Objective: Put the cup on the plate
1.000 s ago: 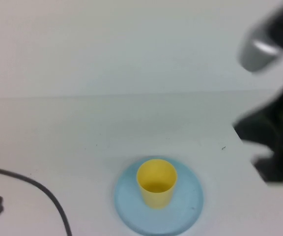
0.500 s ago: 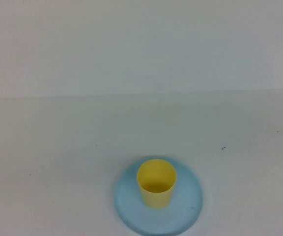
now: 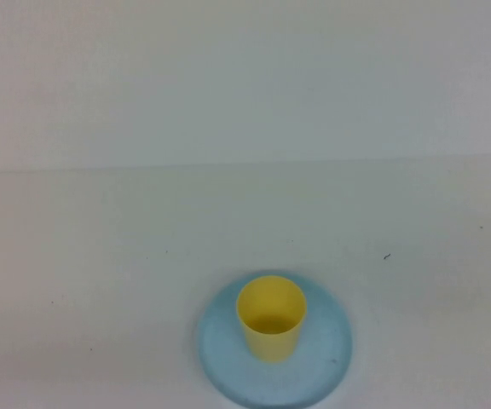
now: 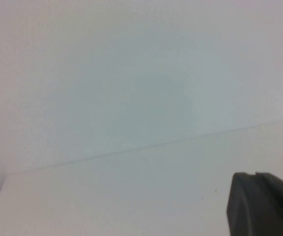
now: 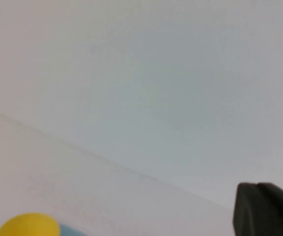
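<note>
Closest in on the right wrist view: only a dark corner of the right gripper [image 5: 264, 209], raised clear of the table [image 3: 101, 256] and out of the high view altogether. Pressed together; certainly not pinching anything visible. Same for the left gripper [image 4: 262, 204]: one dark block at the edge of its own camera, bare table beyond it, also closed, nothing of the task in its sight.

Further out from the right gripper, below and well apart from it: the yellow rim of the cup [image 5: 28, 225], with a thin blue sliver of the plate [image 5: 68, 231] just beside it. Nowhere near the left gripper.

Seen from the high camera: cup [image 3: 270, 317] upright, mouth up, base resting inside the plate [image 3: 326, 358], slightly off centre but well within the raised rim. Judged as placed, with no contact from either arm.

On handling, as a judgement: thin plastic, so probably very light, smooth and somewhat slippery, stiff enough for a gentle squeeze yet easy to tip or skid. Best taken across the wall, about midway up, or over the rim with one pad inside. No fragility to worry about.

Farthest: pale wall behind the table edge.
</note>
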